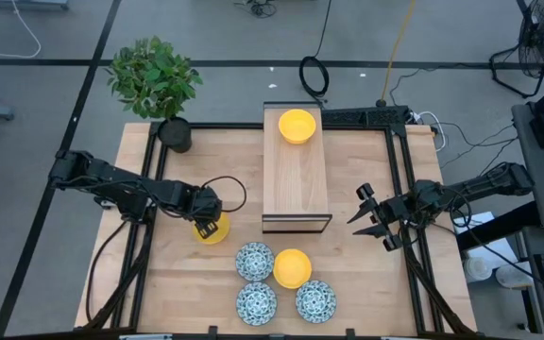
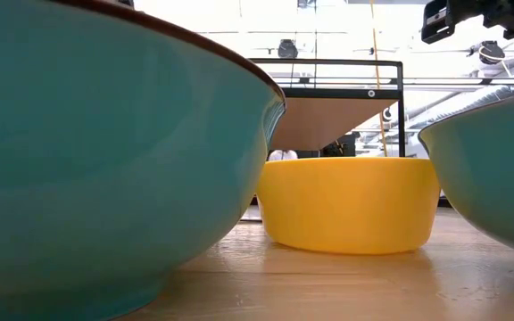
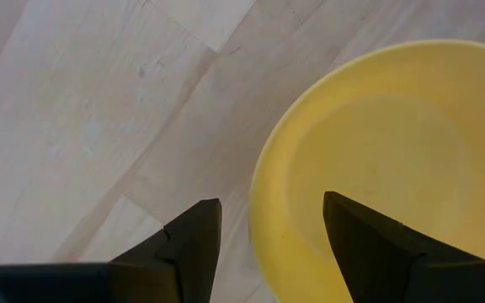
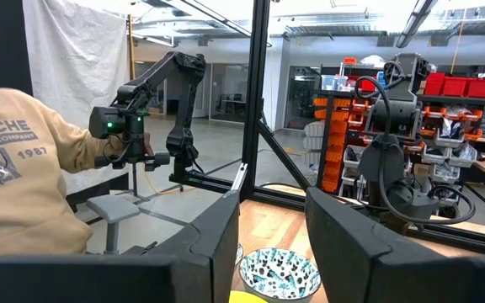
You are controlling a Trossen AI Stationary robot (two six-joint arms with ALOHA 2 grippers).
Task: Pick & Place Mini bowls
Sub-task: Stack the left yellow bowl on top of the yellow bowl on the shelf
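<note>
Yellow bowl (image 1: pixel 212 229) on the counter (image 1: pixel 357 283), left of the middle, with the left hand (image 1: pixel 208 224) directly over it: fingers (image 3: pixel 194 244) apart and straddling the rim, one outside on the wood, the other inside the bowl, not yet clamped. Second yellow bowl (image 1: pixel 292 268) near the front edge among three blue-patterned bowls (image 1: pixel 254 261), touching or nearly touching them; third yellow bowl (image 1: pixel 297 126) on the far end of the wooden tray (image 1: pixel 296 179) in the middle. Right hand (image 1: pixel 374 219) raised off to the right of the tray, fingers apart, nothing between them, waiting. Potted plant (image 1: pixel 155 77) at the far left corner. Person in a tan sweatshirt (image 4: pixel 23 177) visible beyond the counter. Likely risks: thin rim slipping out of a pinch on one wall only, bowl tipping or swinging on the lift, or skidding across the smooth wood if closed off-centre
</note>
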